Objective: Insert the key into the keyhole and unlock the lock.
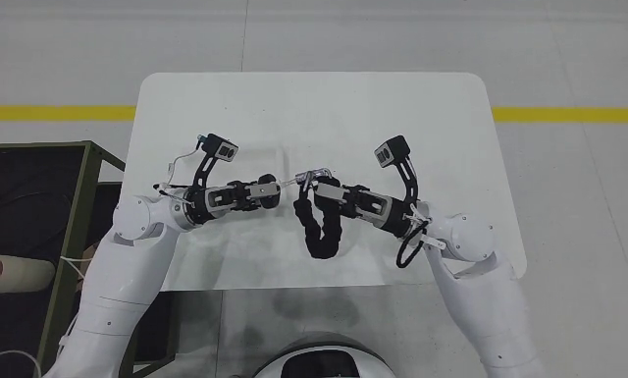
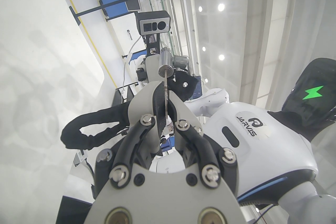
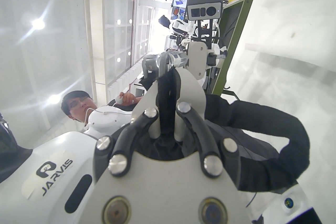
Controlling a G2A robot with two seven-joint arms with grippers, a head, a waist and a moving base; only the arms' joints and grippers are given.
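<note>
Both arms meet above the middle of the white table. My left gripper is shut on the flat silver key, whose tip sits in the keyhole of the lock's metal cylinder. In the top view the key bridges the left gripper and the lock. My right gripper is shut on the lock's black fabric-covered cable just behind the cylinder. The black cable hangs in a loop toward the table's near edge.
A green-framed cart stands beside the table at the left. A yellow floor line runs behind the table. The table's far half is bare white surface.
</note>
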